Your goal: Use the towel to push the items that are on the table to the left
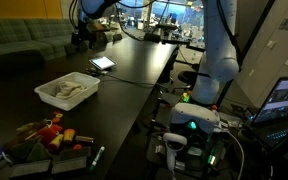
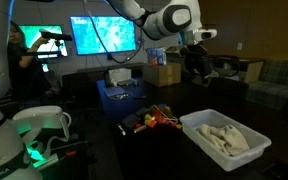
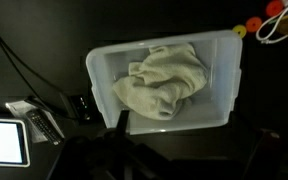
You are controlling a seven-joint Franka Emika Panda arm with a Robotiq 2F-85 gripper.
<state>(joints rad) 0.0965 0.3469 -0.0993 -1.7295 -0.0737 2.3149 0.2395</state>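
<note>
A crumpled pale towel (image 3: pixel 164 78) lies inside a white plastic bin (image 3: pixel 99 75) on the dark table; the towel also shows in both exterior views (image 1: pixel 68 91) (image 2: pixel 222 135). Several small colourful items (image 1: pixel 46 134) (image 2: pixel 152 121) lie in a heap on the table beside the bin, and a few show at the wrist view's top right corner (image 3: pixel 269 18). My gripper (image 3: pixel 184 135) hangs high above the bin with its fingers spread apart and nothing between them. It shows in both exterior views (image 1: pixel 84 38) (image 2: pixel 196 62), well above the table.
A lit tablet (image 1: pixel 102 62) (image 3: pixel 4 140) and a small device (image 3: pixel 44 125) lie on the table past the bin. Cables (image 3: pixel 34 75) run across the table. The robot's base (image 1: pixel 219 60) and electronics (image 1: pixel 189 125) stand off the table's edge. Monitors (image 2: pixel 104 35) and boxes (image 2: pixel 162 74) are behind.
</note>
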